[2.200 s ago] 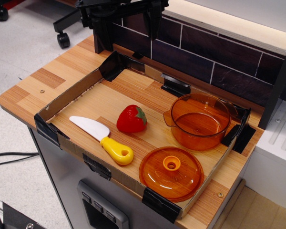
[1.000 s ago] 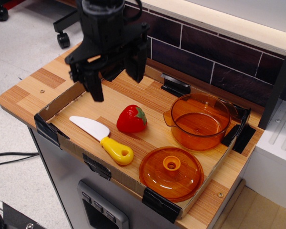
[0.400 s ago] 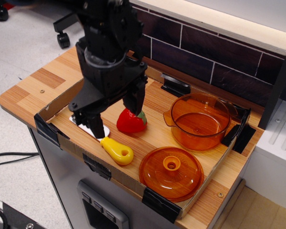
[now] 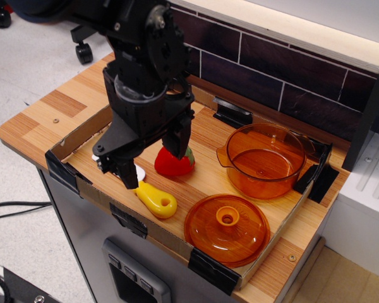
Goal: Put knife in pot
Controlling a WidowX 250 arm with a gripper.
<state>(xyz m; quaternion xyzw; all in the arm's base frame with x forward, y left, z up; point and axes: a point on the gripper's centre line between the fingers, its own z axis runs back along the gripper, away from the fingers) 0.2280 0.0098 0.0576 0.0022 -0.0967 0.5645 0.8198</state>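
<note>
Orange pot (image 4: pixel 265 160): empty | knife (image 4: pixel 155 200): outside, under tool (image 4: pixel 153 163)

Knife (image 4: pixel 154 199): yellow handle showing, white blade mostly hidden, flat, tray front-left. Pot (image 4: pixel 265 159): orange, upright, right.

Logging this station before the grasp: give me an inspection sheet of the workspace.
Surface: wooden counter with a cardboard-walled tray taped at the corners.
Job's things: knife, blade mostly hidden under the gripper; pot, nothing visible inside.
Clutter: strawberry; orange lid lying apart from the pot.
Gripper: gripper low over the knife blade, fingers spread.
Cables: black cable below left.
Surroundings: dark tile backsplash; chair casters.
</note>
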